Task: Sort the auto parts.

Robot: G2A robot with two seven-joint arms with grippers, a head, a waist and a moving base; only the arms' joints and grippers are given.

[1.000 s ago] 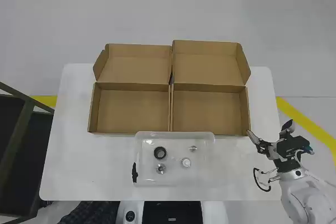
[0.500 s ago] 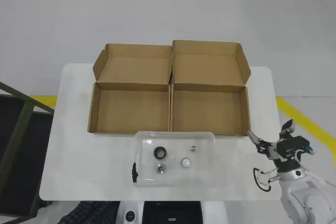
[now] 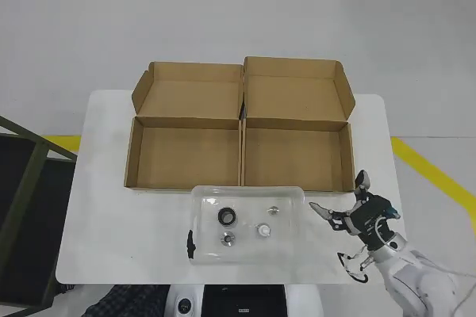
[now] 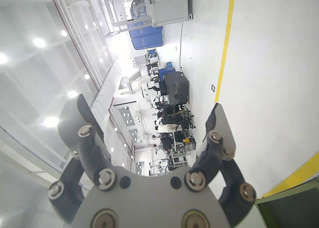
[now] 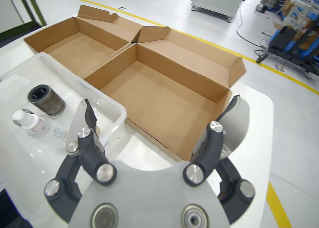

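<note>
Down in the clear tray [image 3: 246, 189] at the near edge of the table [image 3: 111, 198] lie the parts, four by the top view's count: a dark bushing [image 3: 227, 215], a small metal piece [image 3: 274, 210], a silver piece [image 3: 228, 238] and a white-capped piece [image 3: 263, 230], each apart from the others. Just off the tray's right end hangs the right gripper [image 3: 336, 192], jaws spread wide, gripping nothing, touching nothing. Its own wrist view comes in low and close. There the bushing stands upright with its bore up, the white-capped piece sits near it, and one finger [image 5: 77, 119] hangs over the tray's corner. Behind the tray sit two open cardboard boxes, the left box [image 3: 184, 157] and the right box [image 3: 293, 158], side by side with walls touching and lids folded back. The left gripper [image 4: 148, 101] is spread wide too and holds nothing. It points off across the pale floor [image 4: 274, 64] and its yellow line [image 4: 225, 39].
</note>
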